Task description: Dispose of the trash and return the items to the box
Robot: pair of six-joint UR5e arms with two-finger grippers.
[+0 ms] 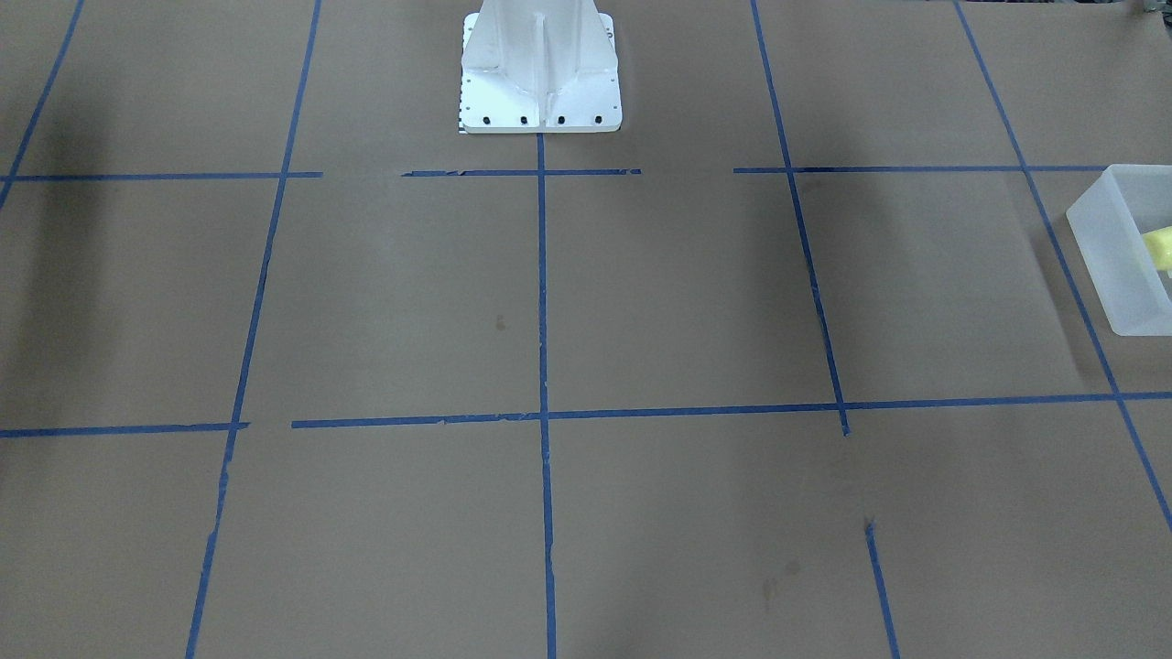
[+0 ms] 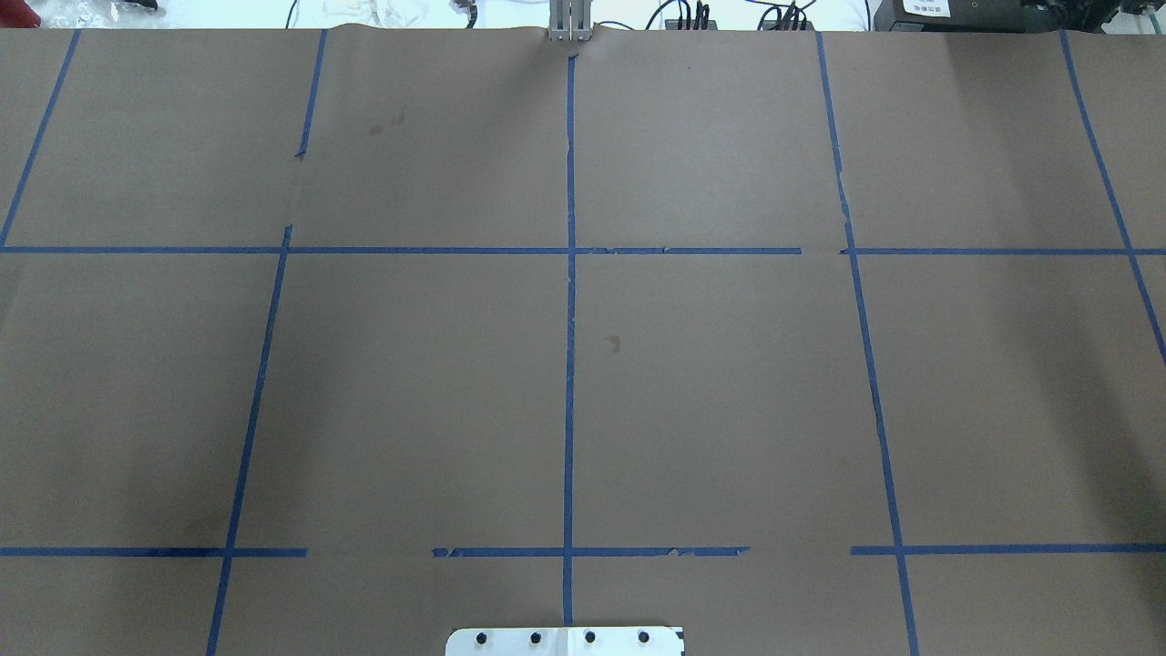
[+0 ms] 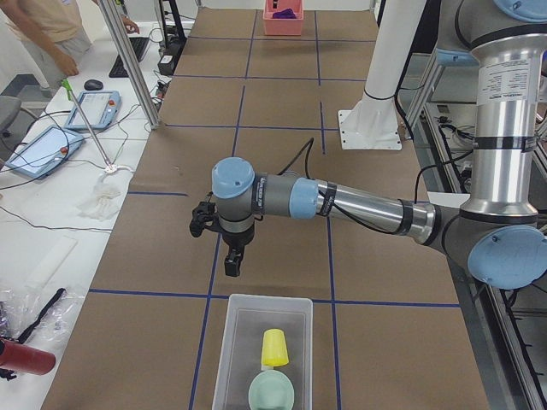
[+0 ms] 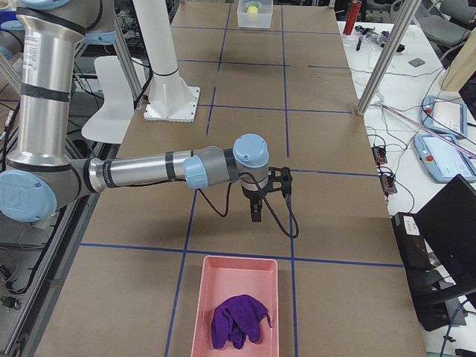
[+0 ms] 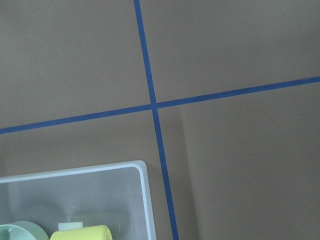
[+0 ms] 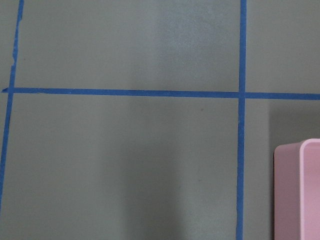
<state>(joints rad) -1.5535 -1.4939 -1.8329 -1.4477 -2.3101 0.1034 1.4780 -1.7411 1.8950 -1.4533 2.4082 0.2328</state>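
Cup [image 3: 273, 348] and bowl [image 3: 271, 395] are both inside the box [image 3: 224, 350]. In the left-end view the cup is at 12 o'clock of the bowl and appears to lie on its side. Purple cloth [image 4: 238, 321] sits in the pink tray [image 4: 199, 312] at the opposite end of the table [image 2: 729, 364].

Left gripper [image 3: 232, 260] hangs at 11 o'clock of the box. Whether its jaws are parted or closed cannot be told. Right gripper [image 4: 256, 216] hangs at 12 o'clock of the tray, with the same finding.

Judgement: return and disposal both appear complete, and only parking the arms would remain.
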